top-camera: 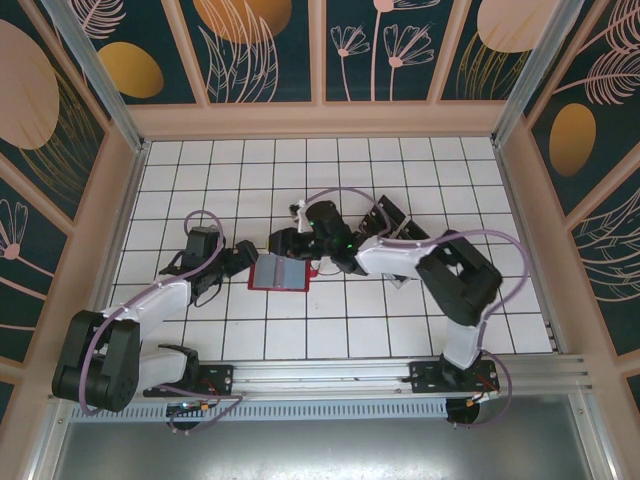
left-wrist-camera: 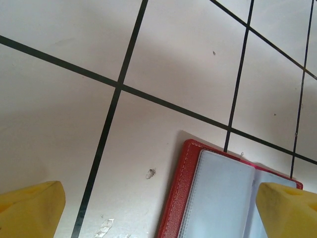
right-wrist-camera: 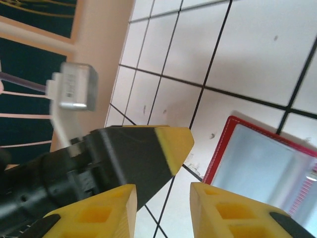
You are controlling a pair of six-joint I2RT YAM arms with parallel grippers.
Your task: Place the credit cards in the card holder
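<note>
Starting at the bottom of the top view, we see both bases bolted to a metal rail, the left arm rising from the lower left and the right arm from the lower right. Both lean inward over the white tiled table and meet just left of the frame's centre. There the left gripper points right and the right gripper points left, their tips close together by the holder, which lies open and flat on the tiles, red-edged with a pale sleeve facing up. In the left wrist view the left gripper is spread wide: one yellow fingertip sits in the lower left corner, the other in the lower right, with nothing between them but tile and the left edge of the holder; whether the tip at the lower right touches the sleeve we cannot tell. In the right wrist view the right gripper is parted too, its two yellow tips along the bottom edge with bare tile in the gap and nothing held. Just above them a black, yellow-tipped finger of the left gripper crosses from the left, and the holder sits at the lower right. Farther up in the top view, right of centre, dark flat shapes that may be the cards lie beside the right arm, too small to be sure. Beyond them stands the patterned wall.
</note>
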